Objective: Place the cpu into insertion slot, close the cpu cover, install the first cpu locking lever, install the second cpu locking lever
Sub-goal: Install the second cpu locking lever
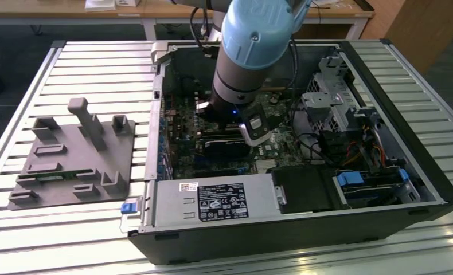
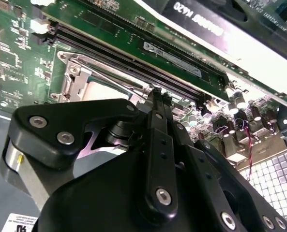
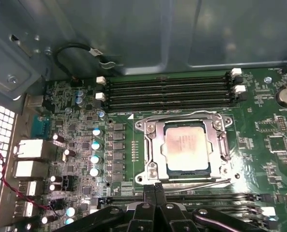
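Clenched, empty gripper (image 3: 155, 189) before me; pale silvery cpu (image 3: 186, 148) sits framed by cpu cover (image 3: 152, 145); second wrist view hides both.

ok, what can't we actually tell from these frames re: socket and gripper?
- Socket in the exterior view: the arm stands in front of it.
- Lever latch state: the levers beside the cpu cover are too thin in the first wrist view to tell hooked from free.
- Cpu in the second wrist view: mostly behind the gripper body.
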